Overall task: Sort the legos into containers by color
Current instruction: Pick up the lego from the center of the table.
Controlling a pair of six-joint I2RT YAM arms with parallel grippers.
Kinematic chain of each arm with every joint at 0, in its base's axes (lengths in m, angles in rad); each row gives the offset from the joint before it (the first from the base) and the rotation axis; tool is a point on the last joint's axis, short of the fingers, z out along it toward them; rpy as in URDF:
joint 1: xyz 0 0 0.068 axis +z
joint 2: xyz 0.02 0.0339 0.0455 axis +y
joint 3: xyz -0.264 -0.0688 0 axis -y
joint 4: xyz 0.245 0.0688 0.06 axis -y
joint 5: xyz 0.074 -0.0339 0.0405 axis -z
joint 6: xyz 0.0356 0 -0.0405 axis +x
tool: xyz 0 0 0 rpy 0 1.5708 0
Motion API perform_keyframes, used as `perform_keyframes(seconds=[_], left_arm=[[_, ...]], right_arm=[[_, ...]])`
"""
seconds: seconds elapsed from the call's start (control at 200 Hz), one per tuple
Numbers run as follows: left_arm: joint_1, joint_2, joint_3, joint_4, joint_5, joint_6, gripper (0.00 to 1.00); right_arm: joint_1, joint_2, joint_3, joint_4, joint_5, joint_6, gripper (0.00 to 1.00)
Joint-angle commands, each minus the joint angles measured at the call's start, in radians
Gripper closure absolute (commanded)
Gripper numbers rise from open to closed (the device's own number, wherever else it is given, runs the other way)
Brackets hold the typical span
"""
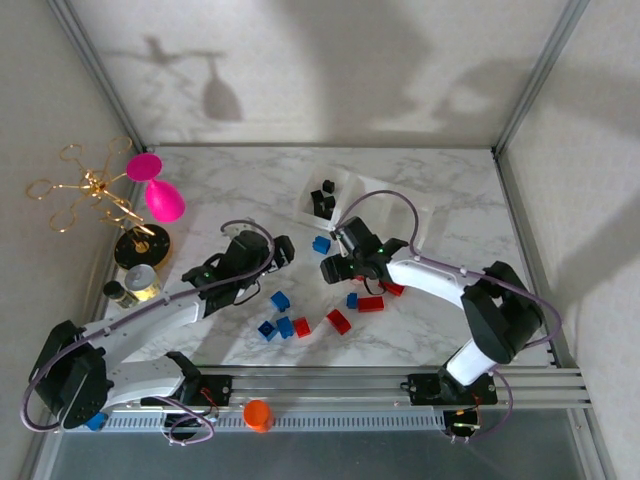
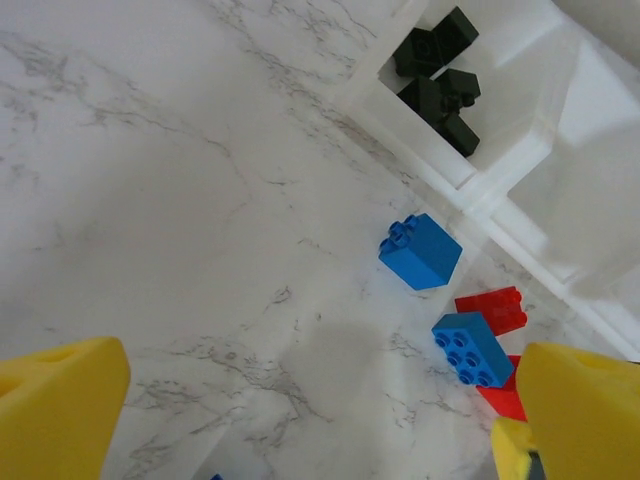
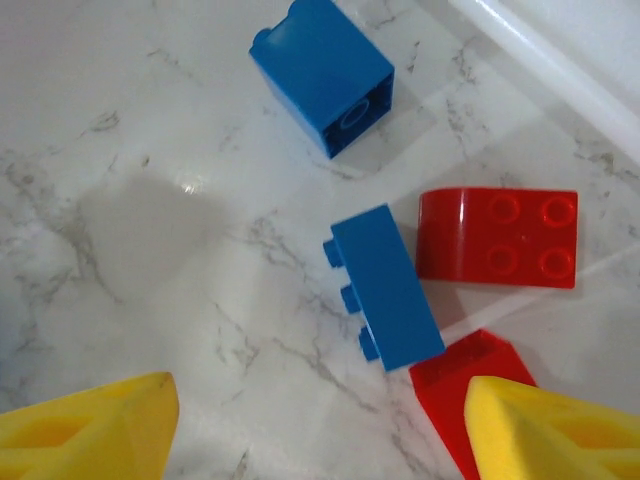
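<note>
Above the desk [image 1: 200,190], the overhead view had the white tray [image 1: 345,180] at the far side, with black bricks [image 1: 322,195] in its left-end compartment and loose bricks [image 1: 285,326], blue and red, on the near side of it. From the left wrist, the left claw [image 2: 325,385] hung released and empty, a blue square brick [image 2: 420,250] lying just short of the tray wall. From the right wrist, the right claw [image 3: 320,400] stood spread, gripping nothing, close to a red brick beside a blue oblong brick [image 3: 385,295]. Picking reds looked to be the step. Next: lower, straddle and clench without catching that blue neighbour.
</note>
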Motion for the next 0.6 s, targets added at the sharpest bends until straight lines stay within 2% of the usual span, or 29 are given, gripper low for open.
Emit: perform_keyframes(seconds=[0.0, 0.205, 0.496, 0.591], left_arm=[[-0.01, -0.044, -0.035, 0.037, -0.051, -0.051, 0.0], [-0.015, -0.043, -0.048, 0.052, -0.058, -0.067, 0.0], [-0.02, -0.037, -0.064, 0.064, -0.062, -0.07, 0.0], [-0.02, -0.037, -0.067, 0.061, -0.063, -0.071, 0.0]], right_arm=[[0.006, 0.054, 0.057, -0.01, 0.056, -0.008, 0.29], [0.007, 0.128, 0.109, -0.033, 0.13, -0.03, 0.36], [0.008, 0.206, 0.149, -0.032, 0.129, -0.052, 0.41], [0.018, 0.225, 0.158, -0.043, 0.127, -0.054, 0.46]])
